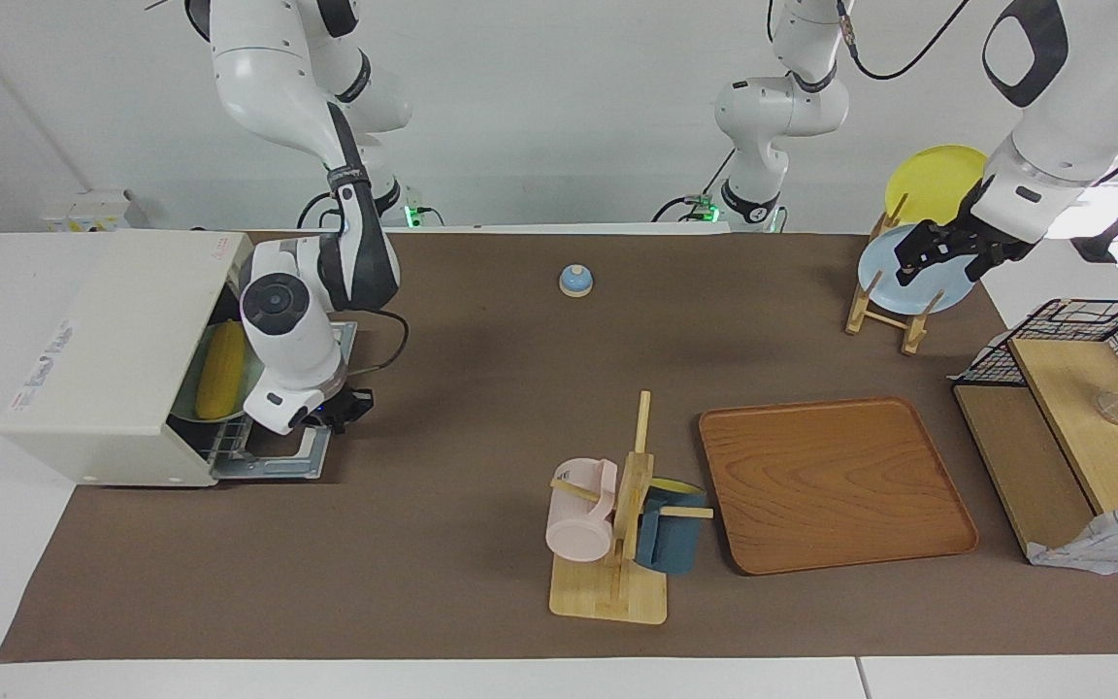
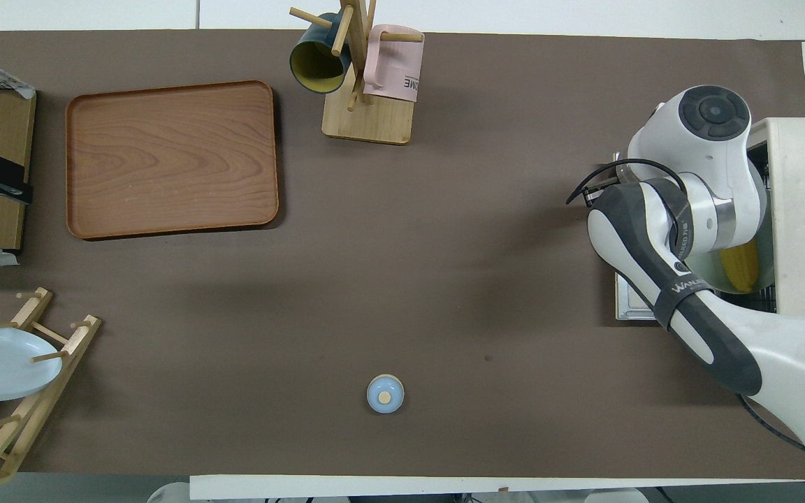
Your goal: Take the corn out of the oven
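Observation:
The corn [image 1: 221, 369] is a yellow cob lying on a pale green plate [image 1: 192, 408] on the wire rack inside the cream-white oven [image 1: 122, 349] at the right arm's end of the table. The oven's door [image 1: 312, 456] is folded down flat. My right gripper [image 1: 263, 417] is outside the oven, just above the outer end of the open door, and its hand hides the tips. In the overhead view the right arm [image 2: 682, 230] covers most of the opening and only a bit of the corn [image 2: 741, 265] shows. My left gripper [image 1: 937, 250] waits in the air by the black wire basket.
A small blue bell [image 1: 575, 281] sits mid-table near the robots. A mug tree [image 1: 622, 515] with a pink and a blue mug and a wooden tray [image 1: 831, 485] lie farther out. A plate rack [image 1: 894, 291] and a black wire basket [image 1: 1073, 320] are at the left arm's end.

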`<state>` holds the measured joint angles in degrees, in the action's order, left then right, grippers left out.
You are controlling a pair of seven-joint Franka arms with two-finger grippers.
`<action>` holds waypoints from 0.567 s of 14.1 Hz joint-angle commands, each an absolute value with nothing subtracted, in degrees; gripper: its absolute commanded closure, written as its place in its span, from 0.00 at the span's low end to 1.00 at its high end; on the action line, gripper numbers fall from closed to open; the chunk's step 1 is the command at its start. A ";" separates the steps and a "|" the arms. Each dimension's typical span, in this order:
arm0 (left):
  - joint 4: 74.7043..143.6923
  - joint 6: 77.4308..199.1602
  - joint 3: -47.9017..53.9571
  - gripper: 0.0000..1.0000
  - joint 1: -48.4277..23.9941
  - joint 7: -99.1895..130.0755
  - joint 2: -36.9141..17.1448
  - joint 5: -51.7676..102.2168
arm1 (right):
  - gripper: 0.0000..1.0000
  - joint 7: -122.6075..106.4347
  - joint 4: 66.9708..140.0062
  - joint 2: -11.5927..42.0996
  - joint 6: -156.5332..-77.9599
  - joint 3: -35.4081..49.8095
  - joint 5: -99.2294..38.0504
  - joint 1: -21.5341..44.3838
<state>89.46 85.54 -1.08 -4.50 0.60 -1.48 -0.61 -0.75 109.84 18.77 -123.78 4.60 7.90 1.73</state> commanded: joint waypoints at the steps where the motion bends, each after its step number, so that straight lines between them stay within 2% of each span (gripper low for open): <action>1: 89.91 84.81 -2.02 0.00 -5.36 0.09 -0.79 0.00 | 0.97 2.11 107.94 18.54 -123.40 4.83 3.37 3.51; 3: 89.91 84.81 -2.02 0.00 -5.36 0.09 -0.79 0.00 | 0.92 2.20 105.39 17.41 -120.52 4.92 2.02 4.21; 4: 89.91 84.81 -2.02 0.00 -5.36 0.09 -0.79 0.00 | 0.80 2.20 105.21 15.40 -117.71 4.83 2.02 3.70; 5: 89.91 84.81 -2.02 0.00 -5.36 0.09 -0.79 0.00 | 0.63 2.20 105.29 13.55 -115.16 4.57 2.02 3.08; 6: 89.91 84.81 -2.02 0.00 -5.36 0.09 -0.79 0.00 | 0.51 2.11 105.38 11.71 -111.92 4.57 2.02 1.77; 7: 89.91 84.81 -2.02 0.00 -5.36 0.09 -0.79 0.00 | 0.40 2.20 105.47 10.12 -108.49 4.66 2.02 -0.50; 8: 89.91 84.81 -2.02 0.00 -5.36 0.09 -0.79 0.00 | 0.37 2.20 105.82 9.24 -106.37 4.57 2.02 -1.66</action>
